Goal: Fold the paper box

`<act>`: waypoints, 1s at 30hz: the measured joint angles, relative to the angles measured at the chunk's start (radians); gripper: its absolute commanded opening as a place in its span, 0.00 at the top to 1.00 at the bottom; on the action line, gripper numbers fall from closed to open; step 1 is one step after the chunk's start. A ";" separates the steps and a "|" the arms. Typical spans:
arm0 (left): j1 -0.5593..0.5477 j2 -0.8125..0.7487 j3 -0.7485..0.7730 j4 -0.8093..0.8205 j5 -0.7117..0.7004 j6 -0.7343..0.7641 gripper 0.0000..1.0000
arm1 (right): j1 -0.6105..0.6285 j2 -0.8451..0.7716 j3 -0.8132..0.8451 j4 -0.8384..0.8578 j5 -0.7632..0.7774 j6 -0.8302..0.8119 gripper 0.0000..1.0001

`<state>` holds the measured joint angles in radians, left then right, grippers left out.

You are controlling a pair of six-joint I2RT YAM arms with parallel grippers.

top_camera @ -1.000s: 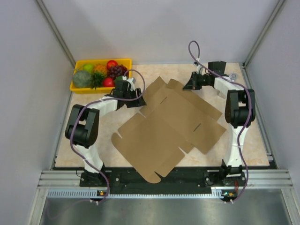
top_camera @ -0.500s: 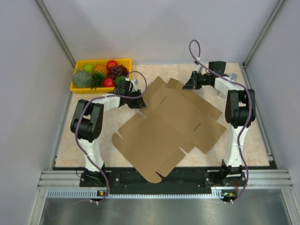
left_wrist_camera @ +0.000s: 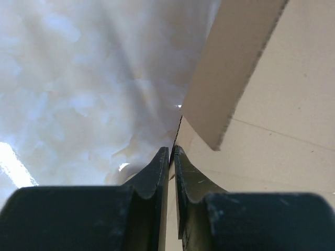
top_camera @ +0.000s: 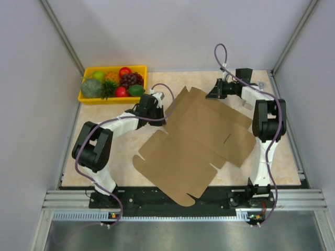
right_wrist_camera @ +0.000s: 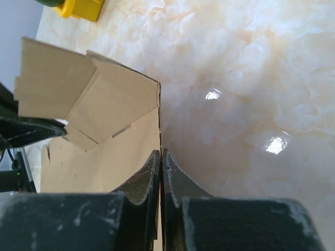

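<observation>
One paper box (top_camera: 199, 137), one fruit tray (top_camera: 94, 100)

You have one paper box (top_camera: 193, 138) on the counter (top_camera: 118, 154) and one yellow tray (top_camera: 86, 98) at 10 o'clock. Two arms reach in, the left arm (top_camera: 94, 146) and the right arm (top_camera: 267, 120), with one pair of jaws each. The fruit (top_camera: 92, 88) comes to about seven pieces, too heaped to count surely.

The cardboard sheet (top_camera: 193, 141) covers the table's (top_camera: 123, 170) middle. Bare surface is open along my left side. The fruit tray (top_camera: 91, 99) blocks the far-left corner.
</observation>
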<state>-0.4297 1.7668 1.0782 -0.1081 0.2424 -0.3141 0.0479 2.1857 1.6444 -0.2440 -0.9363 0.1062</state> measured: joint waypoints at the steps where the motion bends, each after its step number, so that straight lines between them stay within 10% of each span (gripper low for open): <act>1: -0.014 -0.016 -0.005 0.002 -0.017 0.005 0.91 | -0.003 0.000 0.000 0.002 0.000 0.001 1.00; 12: -0.075 -0.075 -0.032 -0.011 -0.122 0.024 0.77 | -0.005 0.002 0.000 0.019 -0.008 0.015 1.00; 30: -0.142 -0.064 -0.031 0.007 -0.123 -0.055 0.86 | 0.007 -0.029 -0.069 0.058 0.062 0.016 1.00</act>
<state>-0.5713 1.7023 1.0470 -0.1009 0.1192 -0.3691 0.0551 2.1563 1.5757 -0.1860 -0.8742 0.1226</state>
